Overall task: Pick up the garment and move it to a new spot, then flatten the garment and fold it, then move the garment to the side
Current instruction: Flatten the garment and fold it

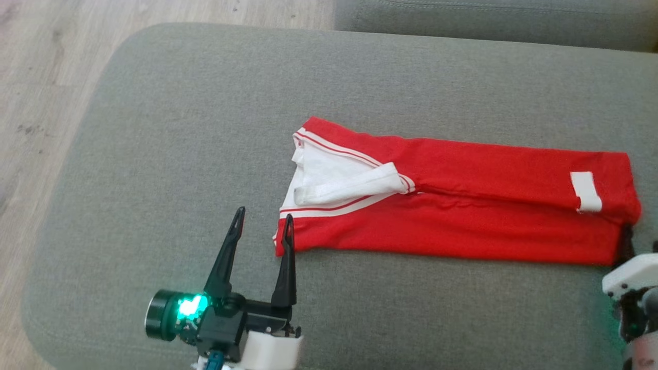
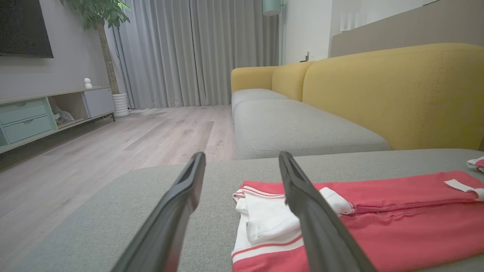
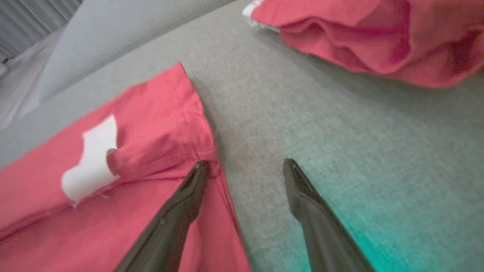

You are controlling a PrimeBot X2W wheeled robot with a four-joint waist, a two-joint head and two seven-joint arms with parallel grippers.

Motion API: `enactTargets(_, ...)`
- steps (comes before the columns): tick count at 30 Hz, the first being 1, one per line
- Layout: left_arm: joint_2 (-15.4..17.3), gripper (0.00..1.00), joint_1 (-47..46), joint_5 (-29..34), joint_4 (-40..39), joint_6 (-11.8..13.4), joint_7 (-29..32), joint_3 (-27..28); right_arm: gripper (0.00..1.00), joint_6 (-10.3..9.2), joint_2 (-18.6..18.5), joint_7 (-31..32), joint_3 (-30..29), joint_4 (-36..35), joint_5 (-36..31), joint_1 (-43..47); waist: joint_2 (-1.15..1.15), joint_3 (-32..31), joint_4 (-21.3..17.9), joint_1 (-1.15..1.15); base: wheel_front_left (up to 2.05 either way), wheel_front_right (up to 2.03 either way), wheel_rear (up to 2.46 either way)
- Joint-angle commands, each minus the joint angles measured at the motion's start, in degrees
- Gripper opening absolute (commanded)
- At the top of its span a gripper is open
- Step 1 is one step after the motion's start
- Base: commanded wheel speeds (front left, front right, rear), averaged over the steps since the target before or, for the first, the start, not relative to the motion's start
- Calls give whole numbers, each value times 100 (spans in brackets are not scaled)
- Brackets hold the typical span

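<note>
One red garment (image 1: 462, 205) lies folded on the grey cushion (image 1: 180, 128). Both grippers gape wide and empty. The left gripper (image 1: 263, 216) has one finger at the white-trimmed corner, and the right gripper (image 3: 245, 164) has one finger on the opposite end's edge. The garment's long axis runs left to right, white trim toward the robot's left.

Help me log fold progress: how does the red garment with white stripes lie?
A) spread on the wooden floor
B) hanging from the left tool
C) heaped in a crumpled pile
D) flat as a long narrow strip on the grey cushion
D: the red garment lies flat in a long strip on the grey cushion.
</note>
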Motion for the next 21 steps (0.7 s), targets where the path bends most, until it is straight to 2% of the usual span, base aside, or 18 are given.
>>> enactTargets(1, -34, 100, -84, 64, -139, -33, -35, 261, 100, 37, -70, 22, 57, -46, -116, -199, 0, 7, 16, 0, 0, 0, 0)
enactTargets(4, -138, 100, -32, 177, -106, -200, -35, 401, 97, 37, -32, 58, -107, 303, -402, -398, 0, 20, 40, 0, 0, 0, 0)
enactTargets(5, -167, 100, -12, 209, -93, -253, -35, 448, 89, 37, -6, 68, -136, 385, -468, -455, 0, 17, 40, 0, 0, 0, 0)
enactTargets(7, -221, 100, 19, 270, -73, -350, -36, 547, 58, 37, 27, 99, -160, 525, -560, -553, 0, 13, 35, 0, 0, 0, 0)
enactTargets(10, -305, 100, 49, 362, -45, -482, -36, 679, 25, 37, 35, 154, -134, 691, -619, -650, 0, 1, 29, 0, 0, 0, 0)
enactTargets(11, -331, 100, 64, 393, -37, -521, -36, 716, 9, 37, 33, 183, -119, 742, -624, -670, 0, -6, 27, 0, 0, 0, 0)
enactTargets(12, -356, 100, 77, 424, -30, -559, -36, 751, 0, 37, 26, 205, -105, 786, -621, -688, 0, -10, 25, 0, 0, 0, 0)
enactTargets(15, -434, 100, 121, 499, -7, -662, -36, 857, 0, 37, 6, 249, -18, 879, -593, -708, 0, -30, 22, 0, 0, 0, 0)
enactTargets(21, -563, 100, 210, 632, 9, -830, -36, 1050, 0, 37, -190, -142, 211, 674, -369, -724, 0, -80, -18, 0, 0, 0, 0)
